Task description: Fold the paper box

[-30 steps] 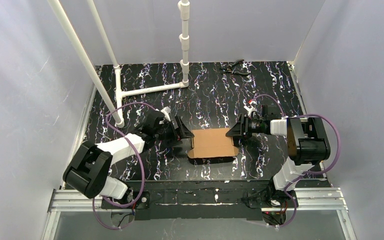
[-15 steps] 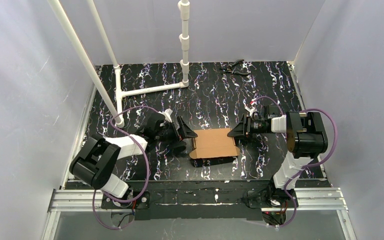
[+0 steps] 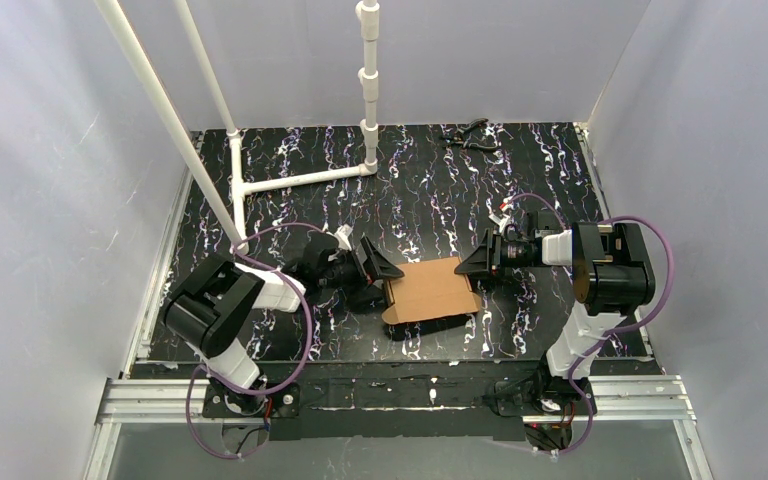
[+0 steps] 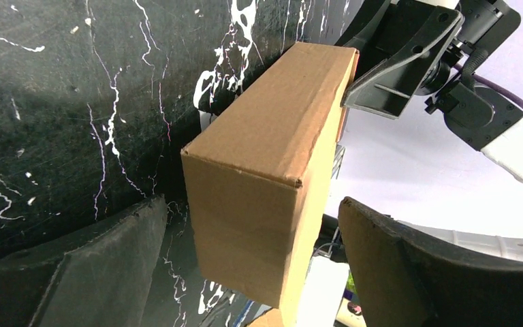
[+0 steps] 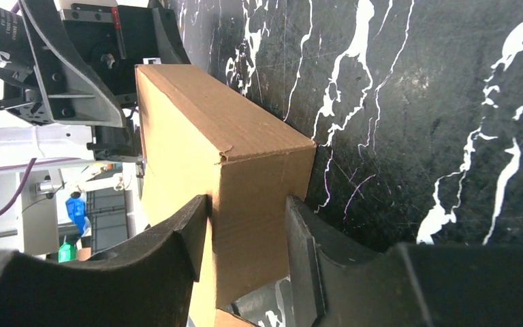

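Observation:
The paper box (image 3: 430, 288) is a brown cardboard block with its front flap still sticking out, raised a little off the black marbled table (image 3: 430, 200). My right gripper (image 3: 468, 268) is shut on its right end. In the right wrist view both fingers of the right gripper (image 5: 248, 204) press opposite faces of the box (image 5: 204, 136). My left gripper (image 3: 385, 275) stands open at the box's left end. In the left wrist view the box (image 4: 265, 157) sits between the wide-apart fingers of the left gripper (image 4: 252, 204) with gaps on both sides. The box's underside is hidden.
A white pipe frame (image 3: 300, 178) stands at the back left of the table. A small black hand tool (image 3: 470, 137) lies at the back edge. Grey walls close in on three sides.
My left arm has moved right, bringing its widened fingers around the box's left end. The right gripper's fingers have closed in on the right end. The box has shifted slightly right.

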`<state>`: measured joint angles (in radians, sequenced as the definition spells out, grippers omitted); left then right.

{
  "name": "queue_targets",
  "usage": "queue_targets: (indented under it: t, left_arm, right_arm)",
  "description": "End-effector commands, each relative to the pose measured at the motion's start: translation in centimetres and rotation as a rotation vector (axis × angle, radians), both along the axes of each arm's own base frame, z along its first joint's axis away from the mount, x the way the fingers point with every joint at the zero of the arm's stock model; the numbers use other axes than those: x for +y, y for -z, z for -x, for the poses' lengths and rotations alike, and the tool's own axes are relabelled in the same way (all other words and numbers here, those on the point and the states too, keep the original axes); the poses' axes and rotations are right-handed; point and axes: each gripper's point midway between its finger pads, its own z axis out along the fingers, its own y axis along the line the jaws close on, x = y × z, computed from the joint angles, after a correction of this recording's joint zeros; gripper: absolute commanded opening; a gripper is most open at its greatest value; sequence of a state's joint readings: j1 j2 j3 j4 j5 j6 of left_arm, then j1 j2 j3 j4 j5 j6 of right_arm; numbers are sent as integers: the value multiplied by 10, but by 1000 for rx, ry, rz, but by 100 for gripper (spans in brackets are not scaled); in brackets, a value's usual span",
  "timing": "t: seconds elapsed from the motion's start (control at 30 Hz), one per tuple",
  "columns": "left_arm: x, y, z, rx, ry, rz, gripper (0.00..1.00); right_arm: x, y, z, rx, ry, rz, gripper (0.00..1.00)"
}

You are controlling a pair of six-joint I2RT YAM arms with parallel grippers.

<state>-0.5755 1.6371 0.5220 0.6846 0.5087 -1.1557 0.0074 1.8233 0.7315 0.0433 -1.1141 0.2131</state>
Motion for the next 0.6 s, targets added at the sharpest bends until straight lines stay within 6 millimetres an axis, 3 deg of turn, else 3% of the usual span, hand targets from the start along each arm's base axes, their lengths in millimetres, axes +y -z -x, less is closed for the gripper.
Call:
queue_targets:
  t: [0.0, 0.37, 0.57]
  left_arm:
    - [-6, -4, 1, 4, -20, 43, 93]
    - [-14, -10, -1, 31, -80, 128, 73]
    - [-17, -12, -3, 36, -96, 178, 51]
  right_arm:
    - [-4, 20, 2, 40, 10, 63, 50]
    - [-3, 19, 3, 43, 6, 52, 51]
    - [-2, 15, 3, 32, -3, 36, 53]
